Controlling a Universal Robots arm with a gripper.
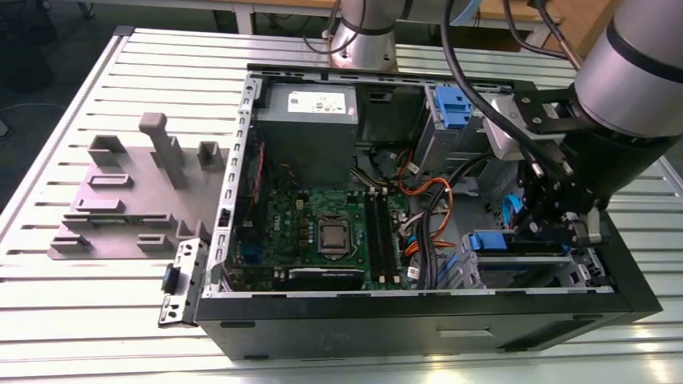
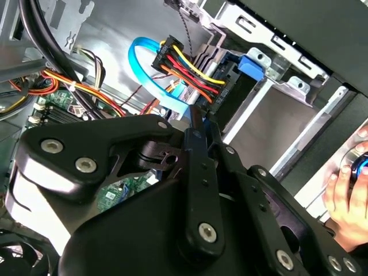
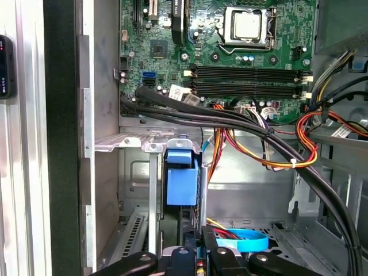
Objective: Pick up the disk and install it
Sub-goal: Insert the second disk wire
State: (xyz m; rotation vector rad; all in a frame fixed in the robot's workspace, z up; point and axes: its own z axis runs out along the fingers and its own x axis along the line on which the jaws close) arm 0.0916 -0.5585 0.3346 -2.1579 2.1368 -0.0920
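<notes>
The disk [image 1: 493, 241] sits edge-on in the drive bay at the front corner of the open computer case, on the exterior view's right. Only its blue carrier end [image 3: 181, 179] and a dark edge [image 2: 233, 75] show. A connector with yellow, red and black wires [image 2: 185, 64] and a flat blue cable [image 2: 150, 64] meet that edge. My gripper [image 1: 555, 228] reaches down into the case beside the bay. Its black fingers are shut together, and the tips [image 2: 198, 118] lie close to the connector. In the first wrist view the gripper [image 3: 206, 234] points at the bay below the blue carrier end.
The green motherboard [image 1: 320, 232] and grey power supply [image 1: 309, 112] fill the case's middle and back. Another blue carrier [image 1: 453, 104] sits in the upper bay. Thick black cables [image 3: 241, 123] cross near the bay. A grey fixture [image 1: 139, 192] lies on the slatted table. A person's hand [image 2: 345, 192] is outside the case.
</notes>
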